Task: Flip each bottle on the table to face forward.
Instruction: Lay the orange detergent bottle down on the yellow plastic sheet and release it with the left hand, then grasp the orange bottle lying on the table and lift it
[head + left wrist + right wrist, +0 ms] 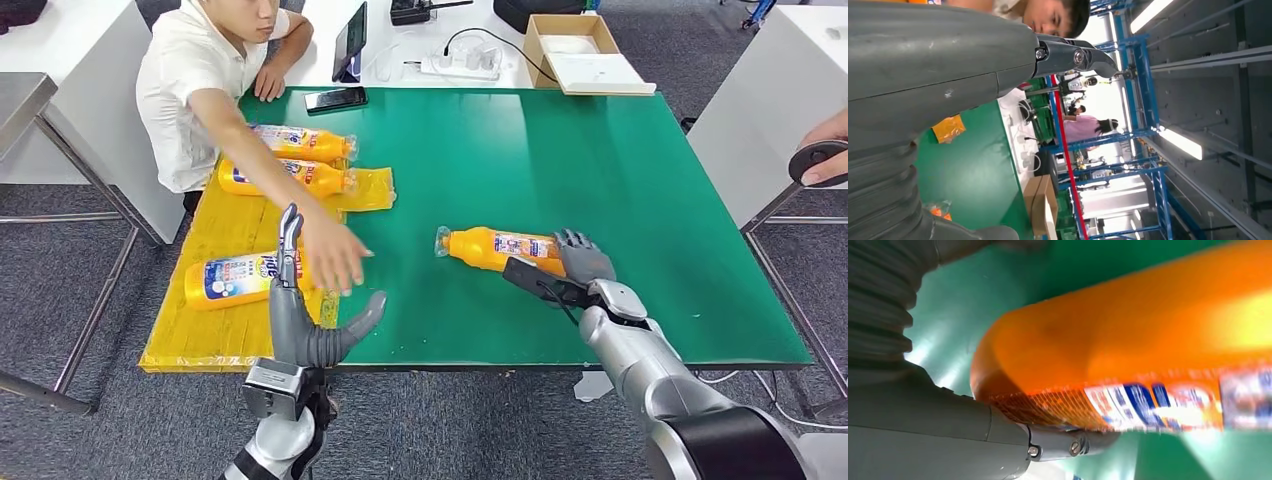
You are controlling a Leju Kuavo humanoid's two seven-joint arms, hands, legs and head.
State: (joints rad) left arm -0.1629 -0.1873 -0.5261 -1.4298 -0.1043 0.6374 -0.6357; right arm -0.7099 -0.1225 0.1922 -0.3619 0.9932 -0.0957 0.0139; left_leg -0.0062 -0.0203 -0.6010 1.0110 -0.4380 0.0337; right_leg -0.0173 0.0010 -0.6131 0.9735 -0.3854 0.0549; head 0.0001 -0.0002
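An orange bottle [495,247] lies on its side in the middle of the green table [560,160], cap end to the left. My right hand [578,262] grips its base end; in the right wrist view the bottle [1148,340] sits against my fingers [1068,445]. Three more orange bottles lie on the yellow mat [220,300]: one near the front [235,278] and two [300,142] [300,177] farther back. My left hand [305,315] is raised with its fingers apart, holding nothing, just in front of the front bottle. A person's hand [333,255] reaches over that bottle.
A person [200,70] sits at the table's far left corner. A phone [336,99], a tablet [350,42], a power strip [460,62] and a cardboard box [580,50] lie along the far edge. Another person's hand [825,150] shows at the right edge.
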